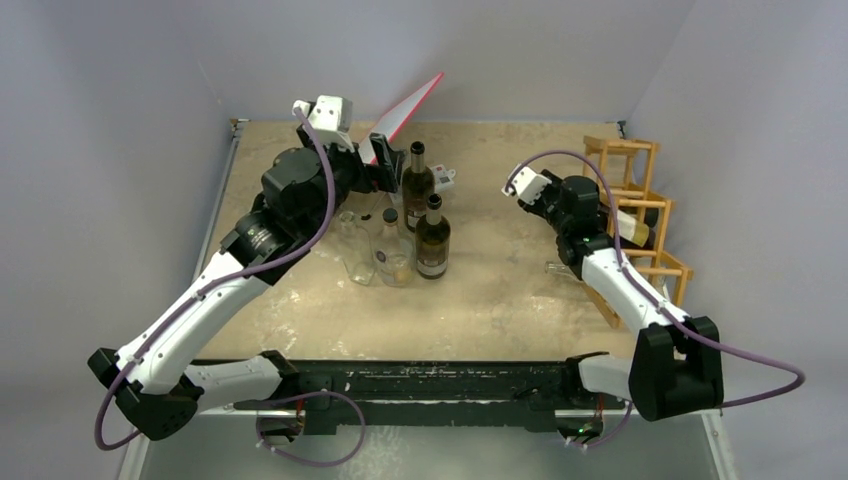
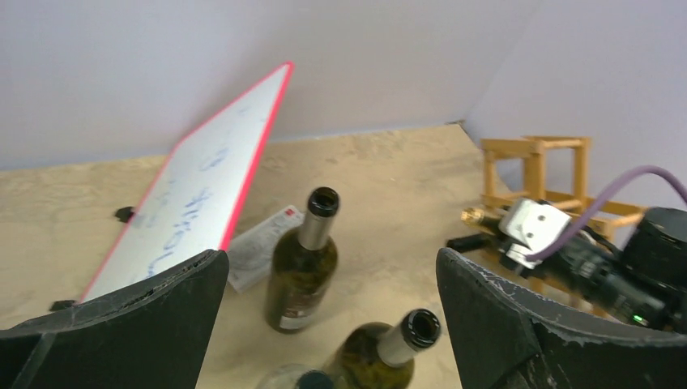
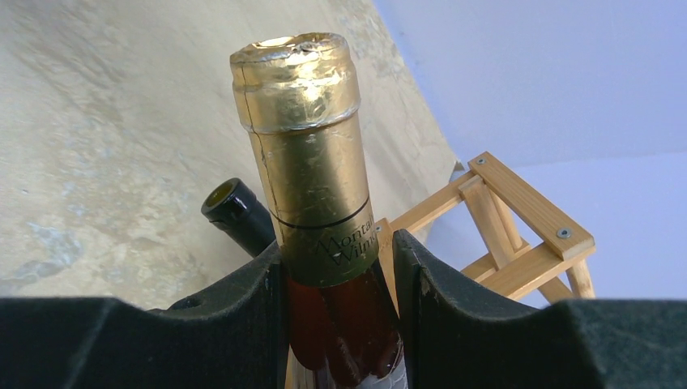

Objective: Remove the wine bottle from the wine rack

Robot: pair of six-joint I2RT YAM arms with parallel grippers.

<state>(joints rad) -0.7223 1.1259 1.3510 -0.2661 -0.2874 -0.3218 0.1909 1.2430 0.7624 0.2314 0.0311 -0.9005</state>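
A wine bottle (image 3: 304,138) with a gold foil top and amber contents has its neck between the pads of my right gripper (image 3: 336,284), which is shut on it just below the foil. The light wooden wine rack (image 3: 518,227) stands right behind it, along the table's right side (image 1: 640,215). In the top view my right gripper (image 1: 572,215) sits at the rack's inner edge. A second, dark bottle neck (image 3: 235,212) pokes out beside the held one. My left gripper (image 2: 332,316) hangs open and holds nothing, above upright bottles at the back middle (image 1: 388,160).
Two dark bottles (image 1: 417,185) (image 1: 432,240) and two clear ones (image 1: 355,245) (image 1: 392,250) stand left of centre. A red-edged whiteboard (image 2: 202,186) leans on the back wall, with a small white card (image 2: 255,247) lying beside it. Walls close in on the left, back and right.
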